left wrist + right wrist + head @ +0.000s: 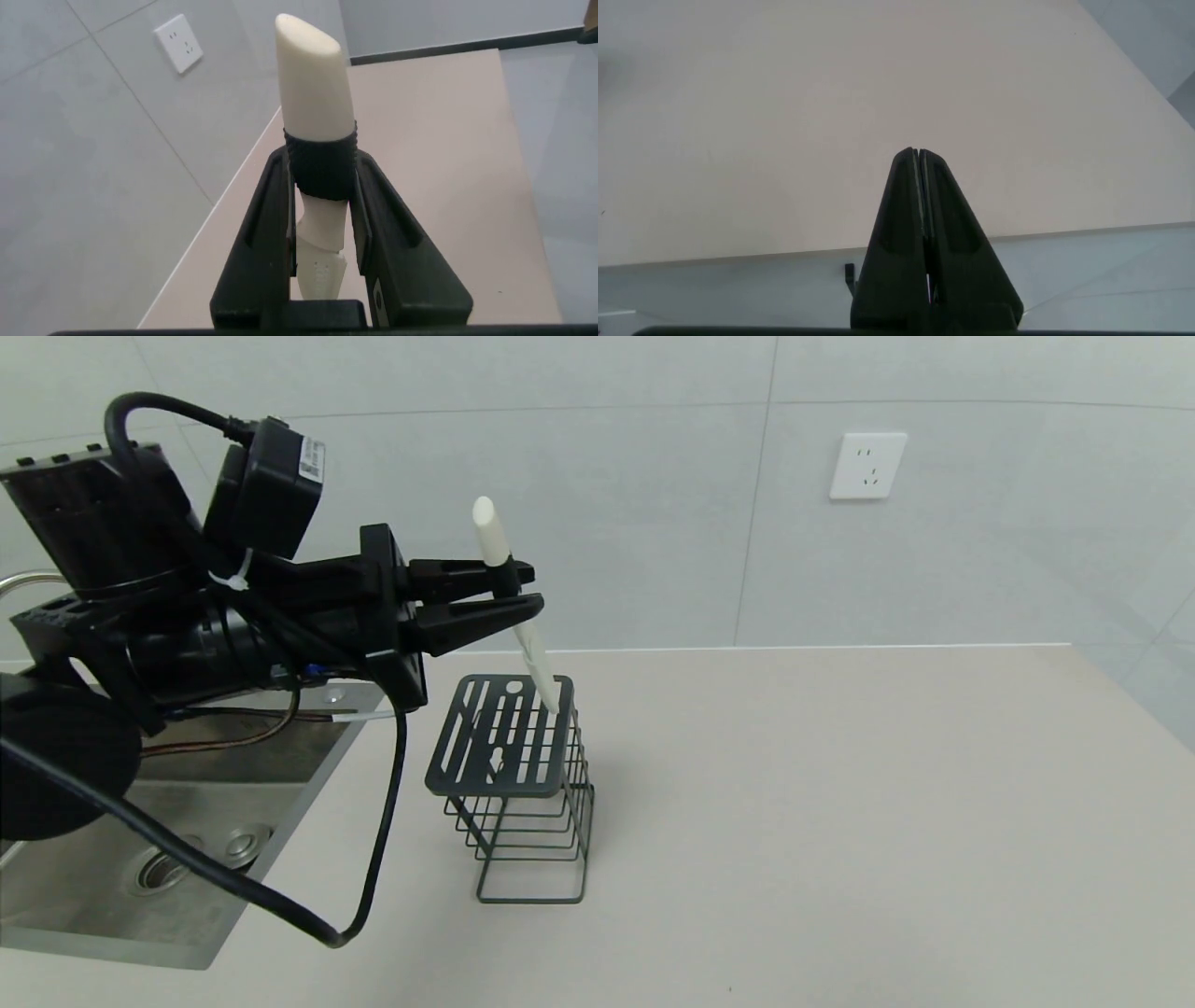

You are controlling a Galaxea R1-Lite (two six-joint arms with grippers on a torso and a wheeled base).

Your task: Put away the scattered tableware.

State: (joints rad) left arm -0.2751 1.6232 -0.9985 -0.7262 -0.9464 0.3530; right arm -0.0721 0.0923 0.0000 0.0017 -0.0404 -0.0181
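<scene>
Left claw level, utensil over rack

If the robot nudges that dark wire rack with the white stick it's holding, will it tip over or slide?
Probably light: the wire rack is mostly thin open wire. It stands on the smooth counter, so a sideways nudge would likely slide it. The white utensil in the left gripper hangs above its top near one corner; pushing there might tilt it.
</scene>
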